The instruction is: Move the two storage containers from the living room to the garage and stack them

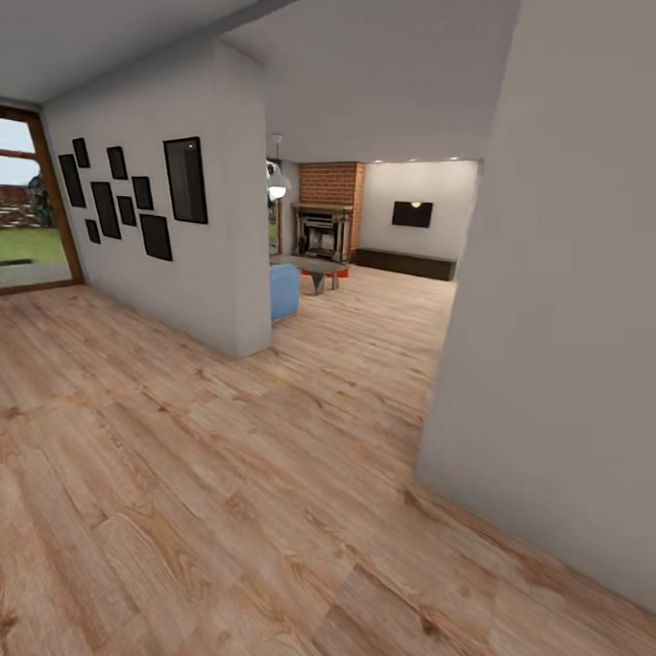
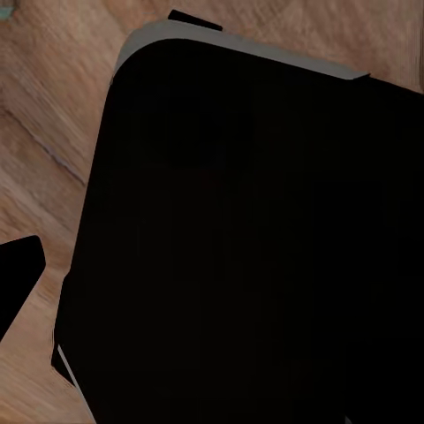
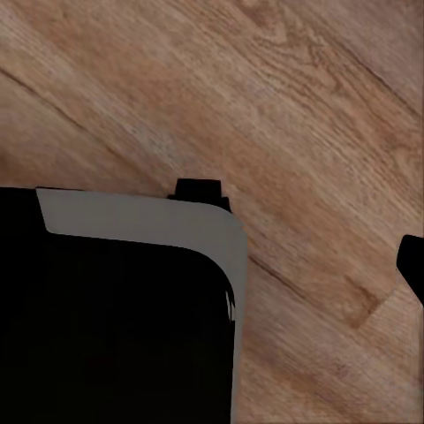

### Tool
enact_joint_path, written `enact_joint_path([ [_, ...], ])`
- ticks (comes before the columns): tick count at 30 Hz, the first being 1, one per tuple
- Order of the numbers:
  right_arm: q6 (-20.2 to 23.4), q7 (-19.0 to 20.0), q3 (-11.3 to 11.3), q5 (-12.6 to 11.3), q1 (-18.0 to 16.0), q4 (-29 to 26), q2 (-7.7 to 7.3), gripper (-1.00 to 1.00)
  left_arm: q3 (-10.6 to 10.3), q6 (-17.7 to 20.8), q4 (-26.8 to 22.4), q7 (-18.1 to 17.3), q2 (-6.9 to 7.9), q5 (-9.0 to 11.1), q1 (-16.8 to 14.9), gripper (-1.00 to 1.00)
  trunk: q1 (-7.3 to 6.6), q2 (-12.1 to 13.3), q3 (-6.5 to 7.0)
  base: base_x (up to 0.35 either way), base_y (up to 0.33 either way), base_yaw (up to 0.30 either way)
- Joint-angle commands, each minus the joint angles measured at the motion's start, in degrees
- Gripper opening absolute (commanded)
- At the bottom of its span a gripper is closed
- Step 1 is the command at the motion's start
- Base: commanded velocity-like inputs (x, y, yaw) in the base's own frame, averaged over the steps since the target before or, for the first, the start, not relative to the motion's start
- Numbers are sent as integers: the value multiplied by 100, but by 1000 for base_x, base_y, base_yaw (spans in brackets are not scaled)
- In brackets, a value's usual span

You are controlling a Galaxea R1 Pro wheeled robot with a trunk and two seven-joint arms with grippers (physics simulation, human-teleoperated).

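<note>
Red-orange container [image 1: 339,271] far off, orientation unclear.

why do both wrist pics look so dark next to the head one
Head view: evenly lit, sharp up close, straight wall edges lean from wide-angle distortion, far room soft, with ceiling spots. Left wrist view: a black, featureless body blocks most of the frame; wood floor slightly blurred. Right wrist view: same black mass, floor grain crisper.

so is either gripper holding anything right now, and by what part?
No. Both wrist views look down on wood-plank floor past a dark robot body; no container appears at either gripper. Orange-red shows far off under the coffee table.
</note>
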Motion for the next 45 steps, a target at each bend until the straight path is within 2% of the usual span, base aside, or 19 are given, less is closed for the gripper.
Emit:
enact_joint_path([
  [1, -33, 17, 44, -25, -7, 17, -1, 100, 33, -6, -2, 0, -2, 11, -1, 100, 3, -2, -5, 322, 0, 267],
  [10, -33, 17, 53, -21, -7, 17, -17, 100, 33, -6, -5, 0, -2, 11, -1, 100, 3, -2, -5, 322, 0, 197],
  [45, -39, 9, 107, 41, -7, 10, -52, 100, 34, -6, -6, 0, -2, 4, -1, 100, 3, -2, -5, 322, 0, 4],
])
